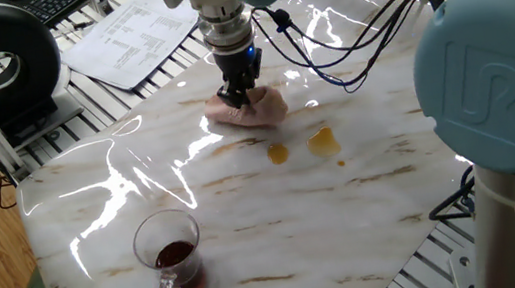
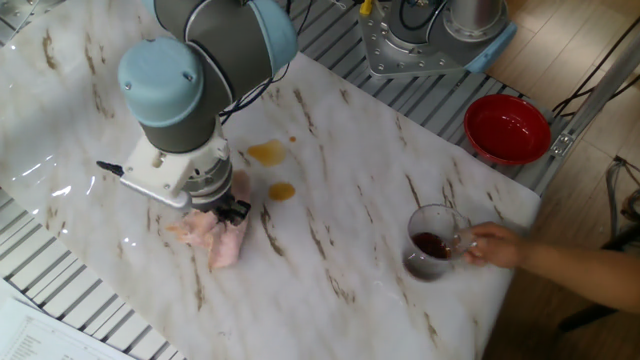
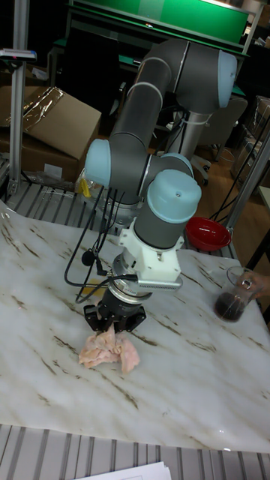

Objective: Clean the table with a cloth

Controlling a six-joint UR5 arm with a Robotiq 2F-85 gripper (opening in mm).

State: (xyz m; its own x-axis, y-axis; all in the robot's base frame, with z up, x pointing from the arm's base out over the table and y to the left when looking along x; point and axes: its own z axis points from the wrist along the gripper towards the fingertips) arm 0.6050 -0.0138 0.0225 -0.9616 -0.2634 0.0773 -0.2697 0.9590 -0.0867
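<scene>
End effector [image 1: 236, 94] is down on the cloth [image 1: 255, 110], its fingers pinched together on a bunch of the pink terry and pressing it to the desk [image 1: 277, 212]. From my station the rag sits just beside two amber spills [image 1: 279, 153], close but not yet touching them. My worry is the grip: only a small tuft looks held, so if I drag sideways the rag could slip free or fold under and smear the liquid rather than soak it up. Pressing too hard on this glossy sheet could also make the fabric stick and skip. A person's hand [image 2: 495, 245] holds a glass cup [image 2: 430, 245] of dark liquid at the desk's edge, well apart from the arm, but a wide sweep that way risks a knock and a fresh spill.
</scene>
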